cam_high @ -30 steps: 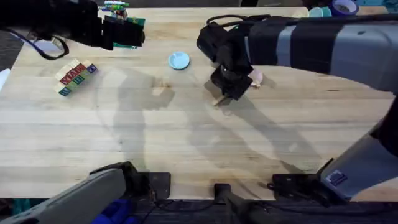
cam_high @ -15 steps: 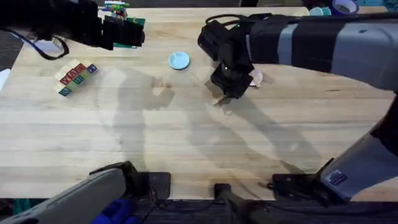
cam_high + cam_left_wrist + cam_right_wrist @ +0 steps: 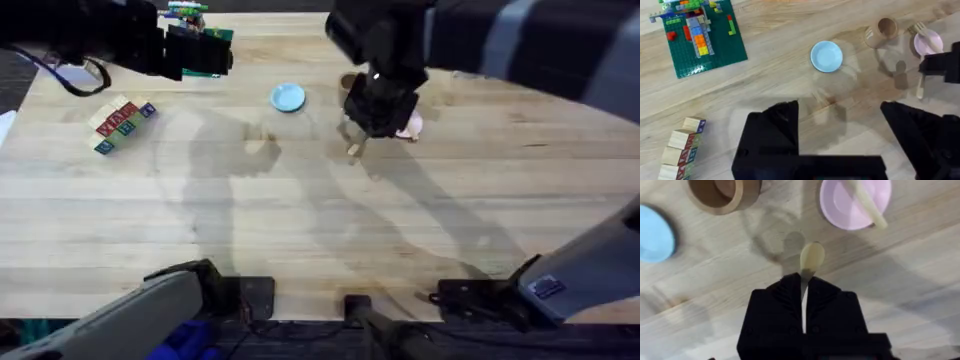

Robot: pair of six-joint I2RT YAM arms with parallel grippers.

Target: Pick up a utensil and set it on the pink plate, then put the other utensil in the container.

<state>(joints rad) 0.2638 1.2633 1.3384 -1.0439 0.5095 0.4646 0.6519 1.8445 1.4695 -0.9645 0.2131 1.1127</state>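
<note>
The spoon (image 3: 811, 258) is in the right gripper (image 3: 803, 297), whose fingers are closed tight on its slim handle, leaving the oval bowl sticking out ahead of the fingertips. From the wrist view the spoon looks lifted clear of the table (image 3: 300, 220), with its shadow on the wood just beyond it. In the overhead view the same gripper (image 3: 362, 128) hangs over the far middle of the table, the bowl poking out below it.

Just past the spoon sit the two targets. The pink plate (image 3: 840, 202) already carries the fork (image 3: 867, 202), which lies across it with one end overhanging the rim, so I judge the first half of the task done. Beside the plate, and apart from it, stands the brown cup (image 3: 722, 195), open end up and with nothing visible inside. What is left is to carry the spoon over the cup, tip it in and let go; the cup is narrow, so the spoon will need to go in end first.

The left gripper (image 3: 840, 140) is open wide and holds nothing, hovering over the table well away from the plate and cup. A light blue plate (image 3: 288, 97) lies near the cup, and letter blocks (image 3: 122, 123) and a green brick board (image 3: 702, 37) sit further off to the left.
</note>
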